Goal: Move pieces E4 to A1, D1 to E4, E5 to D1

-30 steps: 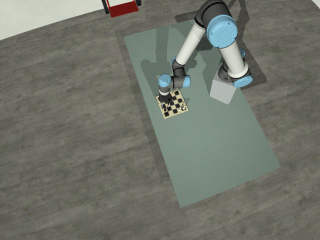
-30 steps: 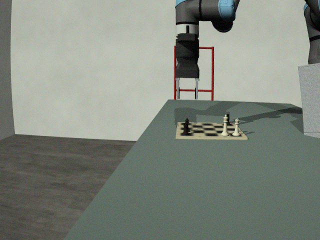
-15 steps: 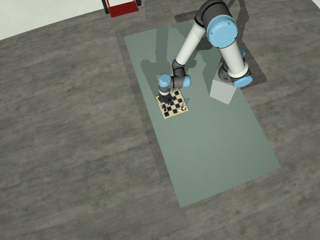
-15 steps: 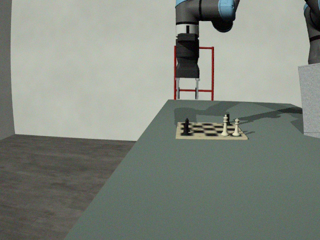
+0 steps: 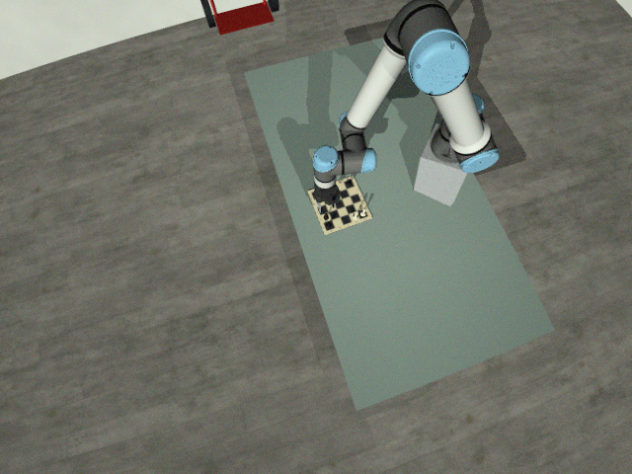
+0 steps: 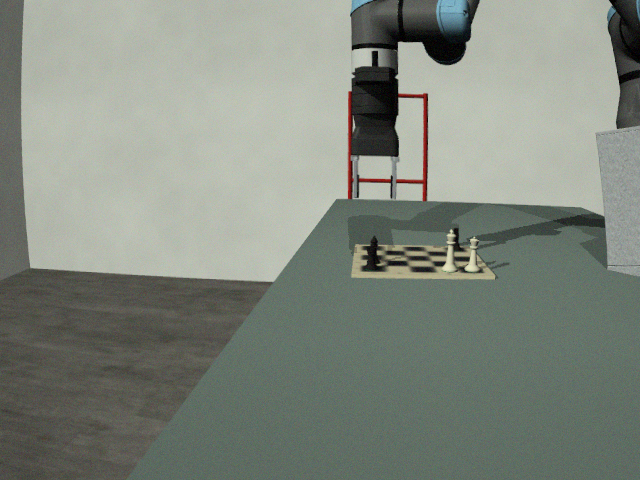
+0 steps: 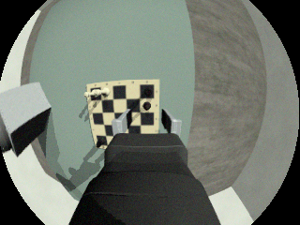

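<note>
- Black body of the gripper [image 5: 327,206] [image 6: 374,197] [image 7: 146,121] is filling the bottom of your wrist view, its two fingers standing wide apart with nothing between them.
- Below the fingers — well apart from them — the chessboard [image 5: 338,214] [image 6: 423,275] [image 7: 157,83] is lying on the green table [image 5: 408,285] [image 6: 387,361] [image 7: 112,42].
- Just beyond the fingertips in your wrist view, one dark piece [image 7: 146,106] is standing on a light square; past it, a second dark piece [image 7: 147,92] is occupying the corner.
- Over to the fingers' left in that view, at the next corner, you are seeing the white king [image 6: 450,253] [image 7: 105,92] and white queen [image 6: 473,257] [image 7: 89,95] standing upright side by side, the queen nearer the outer edge.
- Back toward the gripper body, on its left, a third dark piece [image 6: 457,237] [image 7: 101,140] is standing at another corner.
- Board-edge letters are showing too small to read, so you cannot tell which of these five is on E4, D1 or E5 — all three task pieces are among those standing on the board.
- Farther left of the tool, the gray pedestal [image 5: 437,178] [image 6: 622,206] [image 7: 23,105] is supporting the arm.
</note>
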`<state>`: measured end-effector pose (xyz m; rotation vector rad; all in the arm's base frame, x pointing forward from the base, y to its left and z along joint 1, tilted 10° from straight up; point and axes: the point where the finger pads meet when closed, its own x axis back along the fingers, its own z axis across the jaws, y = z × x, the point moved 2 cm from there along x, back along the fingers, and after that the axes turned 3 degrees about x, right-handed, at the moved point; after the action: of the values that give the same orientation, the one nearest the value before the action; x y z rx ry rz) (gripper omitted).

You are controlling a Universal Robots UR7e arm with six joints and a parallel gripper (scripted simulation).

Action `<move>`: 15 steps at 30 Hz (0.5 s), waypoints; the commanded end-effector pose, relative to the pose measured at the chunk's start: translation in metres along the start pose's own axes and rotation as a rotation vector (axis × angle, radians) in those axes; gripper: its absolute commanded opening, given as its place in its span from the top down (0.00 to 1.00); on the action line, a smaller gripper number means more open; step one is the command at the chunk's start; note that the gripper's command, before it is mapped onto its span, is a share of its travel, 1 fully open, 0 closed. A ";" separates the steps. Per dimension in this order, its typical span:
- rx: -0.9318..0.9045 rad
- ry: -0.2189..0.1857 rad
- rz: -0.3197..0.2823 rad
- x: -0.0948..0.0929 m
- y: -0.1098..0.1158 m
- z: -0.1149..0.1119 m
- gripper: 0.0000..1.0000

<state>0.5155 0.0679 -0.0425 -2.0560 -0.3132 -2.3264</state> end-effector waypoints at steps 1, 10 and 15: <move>-0.020 0.001 0.000 0.000 -0.001 0.001 0.00; -0.090 0.001 0.000 0.000 -0.003 0.003 0.00; -0.172 0.001 0.000 0.000 -0.005 0.005 0.00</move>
<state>0.5178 0.0714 -0.0431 -2.1027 -0.1876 -2.3953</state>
